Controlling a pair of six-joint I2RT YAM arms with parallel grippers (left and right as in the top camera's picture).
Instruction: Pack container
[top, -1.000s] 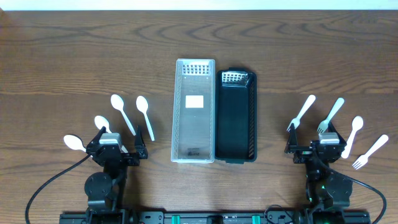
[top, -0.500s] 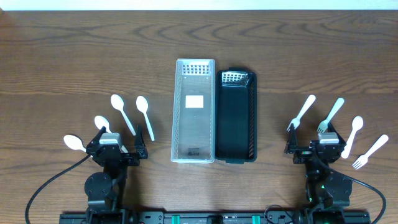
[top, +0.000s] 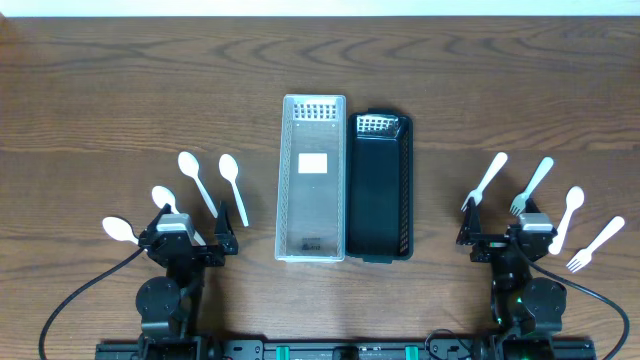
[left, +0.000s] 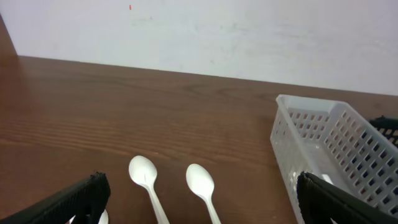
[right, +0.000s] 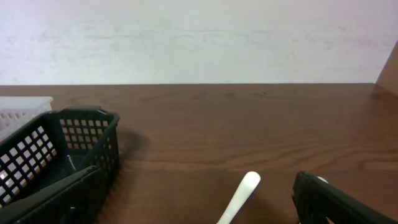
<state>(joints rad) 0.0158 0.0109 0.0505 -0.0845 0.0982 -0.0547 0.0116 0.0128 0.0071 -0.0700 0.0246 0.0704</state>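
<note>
A clear white basket (top: 312, 178) and a black basket (top: 379, 186) stand side by side mid-table, both empty. Several white plastic spoons (top: 198, 181) lie at the left; two show in the left wrist view (left: 147, 178). Several white plastic forks (top: 487, 180) lie at the right; one handle shows in the right wrist view (right: 239, 194). My left gripper (top: 190, 238) is open and empty, raised over the spoons' handles (left: 198, 205). My right gripper (top: 503, 236) is open and empty by the forks (right: 193, 208).
The white basket's corner (left: 323, 137) shows in the left wrist view, the black basket's end (right: 68, 146) in the right wrist view. A pale wall runs behind the table's far edge (top: 320, 17). Cables trail from both grippers at the front.
</note>
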